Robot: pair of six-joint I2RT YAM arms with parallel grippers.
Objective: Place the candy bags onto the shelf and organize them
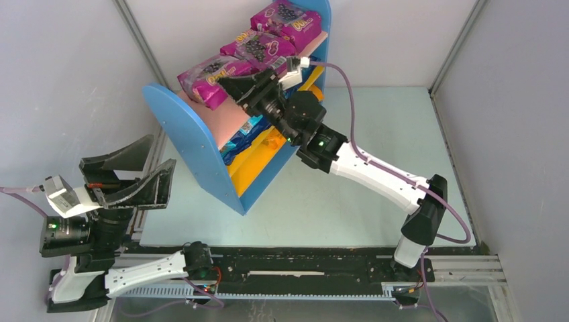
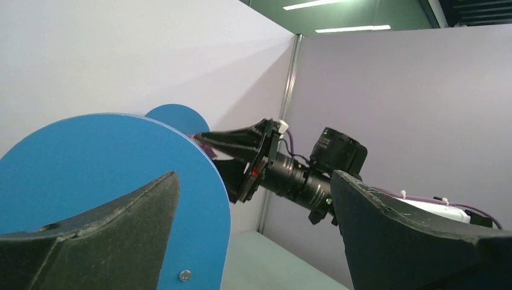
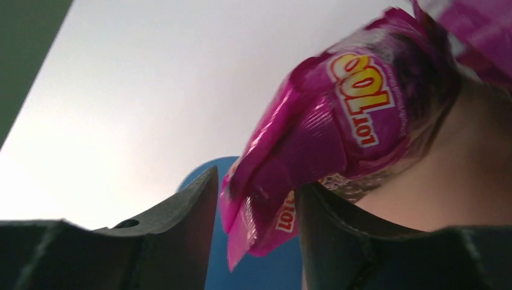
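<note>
Left gripper (image 1: 161, 153), jaws spread wide and empty, hangs beside the desk's (image 1: 349, 201) left edge. Right gripper (image 1: 235, 90) straddles the end of the nearest purple candy bag (image 3: 338, 121) on the shelf's (image 1: 194, 144) pink top board (image 1: 228, 122); grip or release cannot be told. Advisable: release fully, withdraw level, sparing neighbouring bags (image 1: 258, 47). Open room lies near-right.

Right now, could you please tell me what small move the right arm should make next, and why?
Probably open the right pincer fully and back straight away from the blue-sided, pink-topped shelf. The glossy purple plastic candy bag between its fingers already lies on the pink top board beside two others, so placing looks done. I cannot tell whether it is pinched.
</note>
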